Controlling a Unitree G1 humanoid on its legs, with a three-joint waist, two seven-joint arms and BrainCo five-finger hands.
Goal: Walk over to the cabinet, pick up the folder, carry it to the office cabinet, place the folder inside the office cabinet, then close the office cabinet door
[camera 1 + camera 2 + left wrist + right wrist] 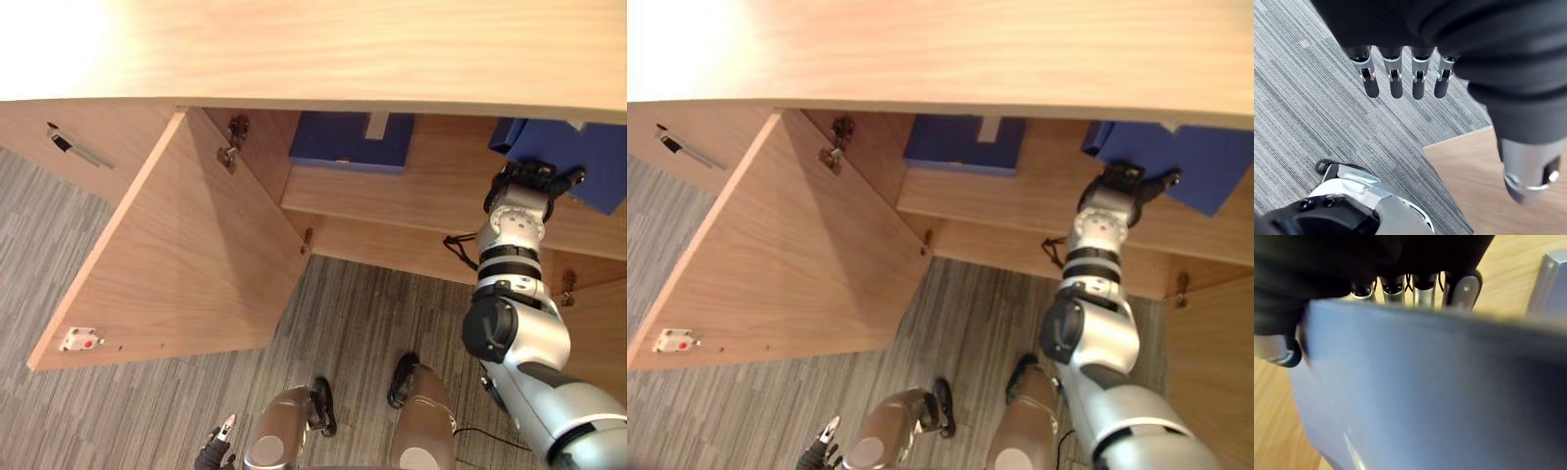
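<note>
Right arm first, since it lies closest: it runs out long and nearly straight from the lower right. Its right hand (527, 184) sits just inside the open front of the office cabinet (343, 49), wrist cover toward the camera.

That hand is clamped on the blue folder (580, 162). In the right wrist view the fingers (1424, 289) line up behind the folder's upper edge and the thumb (1281, 350) presses its near face, so the grip is a pinch on one edge. The folder itself lies partly over the wooden shelf (441, 157) at the cabinet's right end, well apart from a second blue folder (348, 142) lying further left on the same shelf.

The step in hand looks like the placing. To do it well, I would push the folder deeper until most of it is carried by the shelf, lower it flat, and only then ease the pinch. Letting go early could tip it off the front lip. The hand should draw straight back so the fingers do not drag the folder out.

Further down, the door (186, 264) stands swung wide to the left, not yet closed. Lowest of all, the left hand (217, 446) hangs idle over the grey carpet (1312, 112), fingers straight and holding nothing.
</note>
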